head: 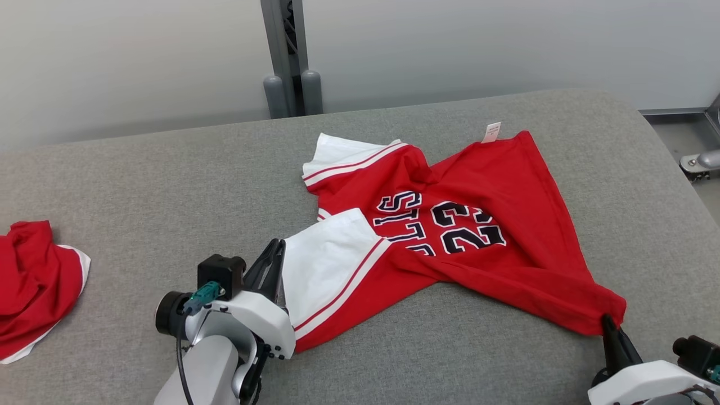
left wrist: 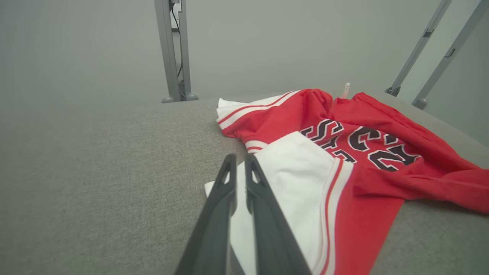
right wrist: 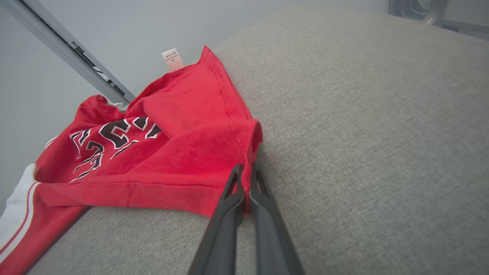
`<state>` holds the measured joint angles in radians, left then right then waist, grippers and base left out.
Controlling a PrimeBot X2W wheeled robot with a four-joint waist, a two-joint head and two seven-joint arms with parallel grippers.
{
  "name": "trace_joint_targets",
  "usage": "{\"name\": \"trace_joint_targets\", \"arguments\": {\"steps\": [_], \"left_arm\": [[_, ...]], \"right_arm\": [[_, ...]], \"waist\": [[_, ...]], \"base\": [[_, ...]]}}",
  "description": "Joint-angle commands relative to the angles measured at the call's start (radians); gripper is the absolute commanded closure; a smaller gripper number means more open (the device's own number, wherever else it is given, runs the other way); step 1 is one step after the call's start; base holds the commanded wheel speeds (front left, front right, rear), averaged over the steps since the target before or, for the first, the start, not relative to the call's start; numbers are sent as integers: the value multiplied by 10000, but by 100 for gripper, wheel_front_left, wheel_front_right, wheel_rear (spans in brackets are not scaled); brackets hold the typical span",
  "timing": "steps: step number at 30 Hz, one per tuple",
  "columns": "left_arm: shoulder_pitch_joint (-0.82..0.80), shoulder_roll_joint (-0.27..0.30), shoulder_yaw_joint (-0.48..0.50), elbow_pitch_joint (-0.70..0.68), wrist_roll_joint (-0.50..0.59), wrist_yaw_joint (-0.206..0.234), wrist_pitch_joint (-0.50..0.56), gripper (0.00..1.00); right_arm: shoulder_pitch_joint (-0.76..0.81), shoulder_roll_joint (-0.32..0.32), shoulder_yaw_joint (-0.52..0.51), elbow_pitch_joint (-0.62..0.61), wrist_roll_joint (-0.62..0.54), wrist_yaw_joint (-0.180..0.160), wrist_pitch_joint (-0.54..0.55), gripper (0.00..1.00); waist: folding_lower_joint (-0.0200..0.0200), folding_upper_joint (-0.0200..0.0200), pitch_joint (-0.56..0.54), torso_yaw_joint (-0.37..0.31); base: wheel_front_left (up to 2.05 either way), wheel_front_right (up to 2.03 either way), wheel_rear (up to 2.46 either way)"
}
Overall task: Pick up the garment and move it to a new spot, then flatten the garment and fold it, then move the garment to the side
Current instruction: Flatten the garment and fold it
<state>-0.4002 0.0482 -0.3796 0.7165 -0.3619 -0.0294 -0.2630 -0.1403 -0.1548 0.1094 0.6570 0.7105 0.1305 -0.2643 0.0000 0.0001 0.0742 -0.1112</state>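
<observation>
Where the grey padded table (head: 169, 185) runs out at its left edge, a second red cloth (head: 34, 287) lies bunched. Toward the table's near-left, the left gripper (head: 274, 253) is clenched almost flat, with white sleeve cloth just beside its empty jaws. Across the table's middle the garment (head: 450, 247), a red jersey with white sleeves and dark numerals, sprawls creased, its tag (head: 491, 132) toward the table's far side. At the table's near-right, the right gripper (head: 607, 322) is clenched on the garment's red hem corner.
</observation>
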Motion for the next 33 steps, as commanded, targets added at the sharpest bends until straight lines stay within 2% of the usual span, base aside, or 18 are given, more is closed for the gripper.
{"name": "trace_joint_targets", "arguments": {"steps": [1, 2, 3, 4, 6, 9, 10, 15, 19, 29, 30, 31, 32, 33], "left_arm": [[-328, 40, -58, 258, -88, 30, -16, 91], [-493, 43, -94, 515, -186, 9, -16, 91], [-635, 45, -140, 795, -309, -14, -14, 86], [-782, 40, -186, 1072, -429, -31, -14, 72], [-1114, 42, -277, 1602, -636, -35, -16, 0], [-1526, 43, -420, 2246, -851, 63, -16, 0], [-2481, 39, -690, 3828, -1097, 207, -15, 0], [-3031, 37, -807, 4765, -1205, 284, 168, 0], [-3277, 40, -911, 5090, -1248, 237, 297, 0], [-3620, 36, -1407, 5360, -1445, -266, 384, 0], [-3573, 36, -1463, 5367, -1525, -353, 497, 33], [-3532, 36, -1523, 5367, -1596, -411, 586, 78], [-3514, 36, -1579, 5348, -1651, -470, 648, 100], [-3512, 34, -1628, 5323, -1713, -495, 677, 100]], "right_arm": [[-171, -20, 65, -53, -61, 5, -7, 100], [-202, -7, 124, -67, -66, 5, -7, 100], [-230, 1, 172, -70, -69, 5, -7, 100], [-279, 5, 225, -71, -70, 3, -6, 100], [-404, 11, 340, -93, -62, 3, -6, 100], [-496, 27, 459, -120, -27, 5, -6, 100], [-808, 61, 621, -213, 128, 3, -6, 100], [-939, 79, 696, -239, 177, 3, -6, 100], [-993, 100, 709, -236, 199, 3, -6, 100], [-1107, 132, 616, -173, 182, 5, -6, 100], [-1124, 142, 609, -153, 175, 5, -6, 100], [-1152, 148, 606, -134, 166, 3, -6, 100], [-1179, 154, 602, -123, 159, 5, -8, 100], [-1199, 162, 599, -121, 161, 5, -6, 100]], "waist": [[0, -1, 124, -118], [0, -1, 182, -173], [0, -1, 237, -225], [0, -1, 299, -282], [0, -1, 415, -382], [0, -1, 560, -497], [0, -1, 1047, -702], [0, -1, 1280, -785], [0, -1, 1388, -818], [0, -1, 1590, -785], [0, -1, 1595, -777], [0, -1, 1596, -768], [0, -1, 1595, -756], [0, -1, 1592, -743]], "base": [[0, 0, 0], [0, 0, 0], [0, 0, 0], [0, 0, 0], [0, 0, 0], [0, 0, 0], [0, 0, 0], [0, 0, 0], [0, 0, 0], [0, 0, 0], [0, 0, 0], [0, 0, 0], [0, 0, 0], [0, 0, 0]]}}
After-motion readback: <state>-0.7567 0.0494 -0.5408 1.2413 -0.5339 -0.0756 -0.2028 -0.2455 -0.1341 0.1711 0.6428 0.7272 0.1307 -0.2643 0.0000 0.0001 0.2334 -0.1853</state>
